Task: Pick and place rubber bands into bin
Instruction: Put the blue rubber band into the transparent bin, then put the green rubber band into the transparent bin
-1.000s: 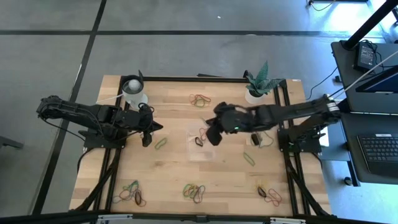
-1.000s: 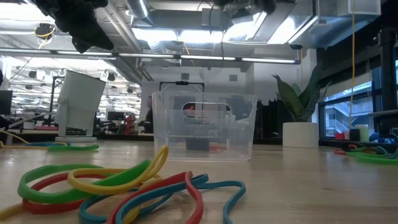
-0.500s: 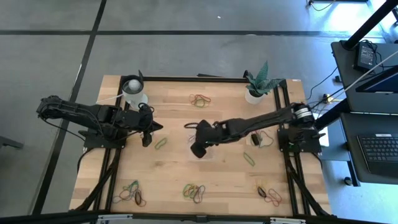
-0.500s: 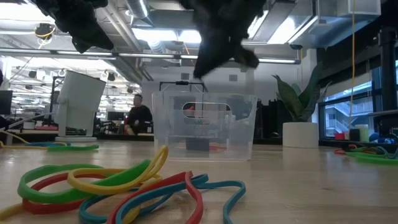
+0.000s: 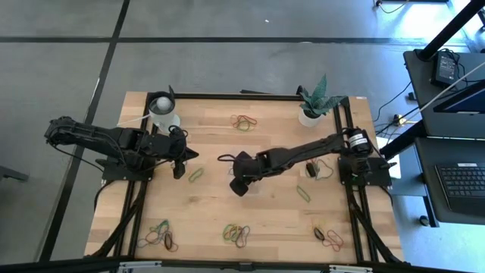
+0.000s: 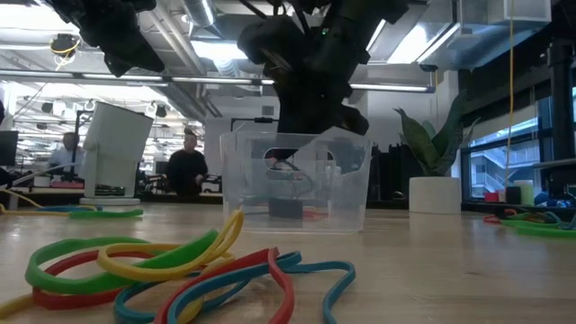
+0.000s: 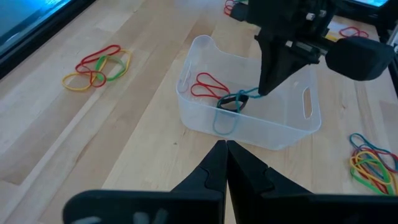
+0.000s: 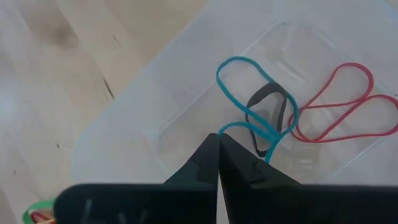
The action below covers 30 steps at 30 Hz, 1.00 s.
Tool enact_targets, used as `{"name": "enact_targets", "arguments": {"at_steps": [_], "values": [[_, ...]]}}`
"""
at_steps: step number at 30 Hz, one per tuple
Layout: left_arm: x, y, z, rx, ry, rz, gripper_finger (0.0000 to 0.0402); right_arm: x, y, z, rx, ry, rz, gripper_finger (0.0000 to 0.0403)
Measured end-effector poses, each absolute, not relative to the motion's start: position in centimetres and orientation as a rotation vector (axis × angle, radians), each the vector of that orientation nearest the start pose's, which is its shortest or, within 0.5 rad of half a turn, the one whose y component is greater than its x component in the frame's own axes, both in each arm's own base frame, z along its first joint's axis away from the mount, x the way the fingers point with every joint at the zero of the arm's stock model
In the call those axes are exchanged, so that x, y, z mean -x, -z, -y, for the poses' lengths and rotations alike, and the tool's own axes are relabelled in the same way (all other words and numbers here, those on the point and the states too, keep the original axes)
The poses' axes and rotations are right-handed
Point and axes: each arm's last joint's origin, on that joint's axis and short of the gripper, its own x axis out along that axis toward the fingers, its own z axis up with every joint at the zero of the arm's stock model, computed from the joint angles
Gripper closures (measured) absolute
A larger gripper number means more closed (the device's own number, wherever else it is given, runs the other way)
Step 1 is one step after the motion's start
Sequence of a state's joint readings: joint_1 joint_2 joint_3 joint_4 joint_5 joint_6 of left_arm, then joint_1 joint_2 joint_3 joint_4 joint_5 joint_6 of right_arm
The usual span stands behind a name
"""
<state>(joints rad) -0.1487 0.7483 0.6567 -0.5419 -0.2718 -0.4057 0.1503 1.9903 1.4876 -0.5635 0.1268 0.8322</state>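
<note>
The bin [image 7: 249,118], a clear low-walled rectangular container with slot handles, is set upright near the middle of the desk [image 5: 204,208]. Inside it a red band and a dark band are seen lying on its floor, and a teal band hangs into it from the right gripper's fingertips. More rubber bands [image 6: 171,265] are scattered in small mixed-colour clusters along the desk's edges.

No readable text, label or number shows anywhere
</note>
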Motion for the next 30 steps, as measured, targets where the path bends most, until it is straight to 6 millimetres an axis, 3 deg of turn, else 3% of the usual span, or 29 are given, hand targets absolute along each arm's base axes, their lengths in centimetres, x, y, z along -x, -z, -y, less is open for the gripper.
{"name": "enact_targets", "arguments": {"at_steps": [8, 12, 17, 24, 26, 30], "values": [[-15.3, -26.4, 1.5, 0.149, -0.207, -0.597, 0.0398, -41.2, -19.9, -5.6, -0.636, 0.432, -0.98, 0.0316], [-15.3, -26.4, 1.5, 0.051, -0.177, -0.605, 0.0398, -40.9, -21.3, -5.4, -0.647, 0.371, -0.974, 0.0295], [-15.3, -26.4, 1.5, 0.037, -0.165, -0.608, 0.0398, -39.6, -24.1, -5.2, -0.644, 0.353, -0.941, 0.0301], [-15.3, -26.4, 1.8, -0.024, -0.075, -0.62, 0.0398, -34.6, -28.6, -7.3, -0.477, 0.412, -0.87, 0.035], [-15.2, -26.4, 2.0, -0.055, -0.054, -0.619, 0.0398, -32.7, -29.1, -7.8, -0.475, 0.419, -0.84, 0.0368], [-15.3, -26.3, 2.6, -0.049, -0.033, -0.618, 0.0398, -29.1, -28.3, -9.0, -0.501, 0.399, -0.817, 0.0397]]}}
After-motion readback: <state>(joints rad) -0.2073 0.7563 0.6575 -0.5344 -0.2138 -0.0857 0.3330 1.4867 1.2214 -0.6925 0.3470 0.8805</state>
